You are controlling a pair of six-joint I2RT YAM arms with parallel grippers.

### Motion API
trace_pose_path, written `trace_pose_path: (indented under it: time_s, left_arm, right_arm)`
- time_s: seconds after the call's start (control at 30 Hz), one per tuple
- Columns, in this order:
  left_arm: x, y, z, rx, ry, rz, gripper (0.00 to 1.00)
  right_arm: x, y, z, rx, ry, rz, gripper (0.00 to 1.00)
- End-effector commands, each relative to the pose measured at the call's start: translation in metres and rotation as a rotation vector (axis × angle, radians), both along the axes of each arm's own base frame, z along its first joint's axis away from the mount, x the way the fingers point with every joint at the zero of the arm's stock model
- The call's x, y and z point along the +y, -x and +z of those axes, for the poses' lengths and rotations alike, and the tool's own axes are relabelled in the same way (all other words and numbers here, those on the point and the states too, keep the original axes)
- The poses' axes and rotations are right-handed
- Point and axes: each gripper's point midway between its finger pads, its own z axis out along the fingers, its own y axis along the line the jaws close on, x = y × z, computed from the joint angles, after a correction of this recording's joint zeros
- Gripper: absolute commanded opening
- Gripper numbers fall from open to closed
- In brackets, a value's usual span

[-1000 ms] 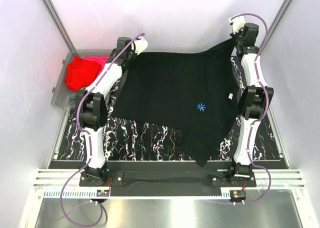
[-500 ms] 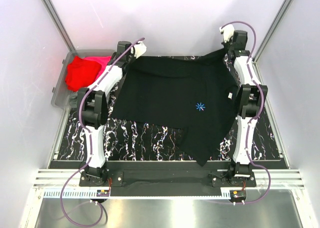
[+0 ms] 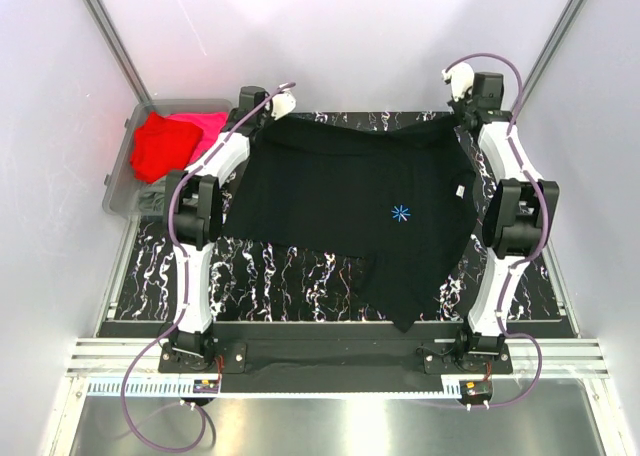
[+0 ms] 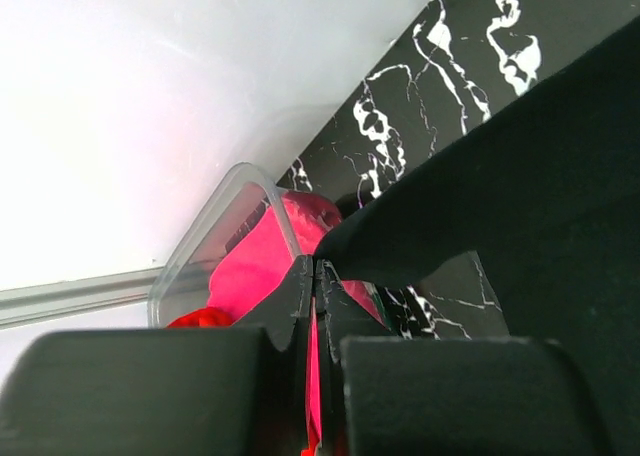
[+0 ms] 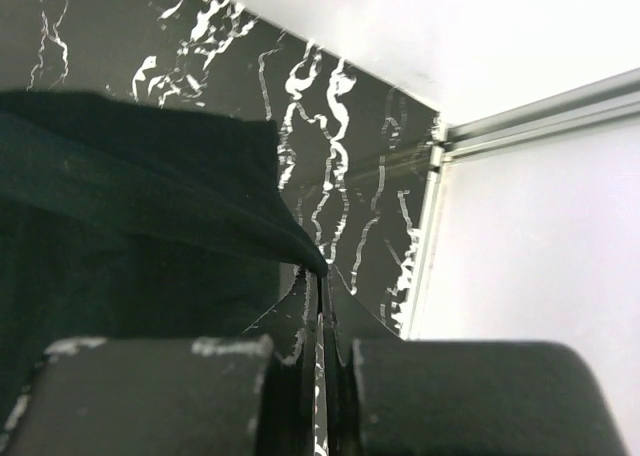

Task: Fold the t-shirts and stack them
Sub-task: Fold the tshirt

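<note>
Black cloth t-shirt spread over the middle and right of the black, white-veined bench. Small blue starburst print faces up, right of centre. Tiny white tag near the shirt's right edge.

Far edge of the shirt is pulled taut between the two hands at the back of the bench. The near part lies on the surface, with one flap reaching toward the near edge on the right.

Left hand is at the shirt's far left corner. On the left wrist camera its fingers are pinched together on a fold of black cloth, no gap between them.

Right hand is at the far right corner. On the right wrist camera its tips are clamped on the hem, which runs off to the left over the bench.

Clear plastic bin sits off the bench's far left corner, just beside the left hand. In it lie a crumpled red t-shirt and a magenta-pink t-shirt at its right side, both unfolded.
</note>
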Motion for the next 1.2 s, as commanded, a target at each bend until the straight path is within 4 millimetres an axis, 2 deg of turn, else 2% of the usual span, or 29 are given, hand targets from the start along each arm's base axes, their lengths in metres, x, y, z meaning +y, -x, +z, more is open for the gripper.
trace_pose_path:
  time_s: [0.0, 0.2, 0.23, 0.4, 0.6, 0.73, 0.77, 0.83, 0.87, 1.0, 1.17]
  left_arm:
    - [0.003, -0.023, 0.055, -0.192, -0.001, 0.000, 0.00]
    - [0.004, -0.032, 0.087, -0.323, -0.008, -0.001, 0.00]
    - [0.003, -0.032, 0.091, -0.331, -0.001, -0.008, 0.00]
    - [-0.004, -0.032, 0.091, -0.333, 0.032, -0.028, 0.00]
    - [-0.004, -0.034, 0.083, -0.330, 0.057, -0.014, 0.00]
    - [-0.008, -0.027, 0.075, -0.280, 0.114, -0.015, 0.00]
    - [-0.011, -0.021, 0.063, -0.220, 0.137, -0.020, 0.00]
    - [-0.021, -0.014, 0.059, -0.165, 0.177, -0.066, 0.00]
    - [-0.024, -0.006, 0.048, -0.100, 0.204, -0.068, 0.00]
    - [-0.033, 0.004, 0.041, -0.030, 0.241, -0.105, 0.00]
    - [-0.031, 0.001, 0.039, -0.013, 0.245, -0.113, 0.00]
  right_arm:
    - [-0.011, 0.008, 0.052, -0.105, 0.034, -0.039, 0.00]
    - [-0.011, 0.017, 0.069, -0.116, 0.018, -0.050, 0.00]
    - [-0.011, 0.020, 0.067, -0.106, 0.019, -0.049, 0.00]
    - [-0.010, 0.030, 0.067, -0.091, 0.022, -0.047, 0.00]
    - [-0.007, 0.046, 0.073, -0.081, -0.012, -0.058, 0.00]
    - [-0.004, 0.059, 0.065, -0.051, -0.031, -0.060, 0.00]
    - [-0.002, 0.062, 0.067, -0.052, -0.039, -0.053, 0.00]
    - [0.000, 0.069, 0.060, -0.027, -0.054, -0.054, 0.00]
    - [0.002, 0.071, 0.061, -0.024, -0.064, -0.046, 0.00]
    - [0.008, 0.080, 0.056, 0.003, -0.097, -0.040, 0.00]
    - [0.011, 0.084, 0.052, 0.022, -0.115, -0.043, 0.00]
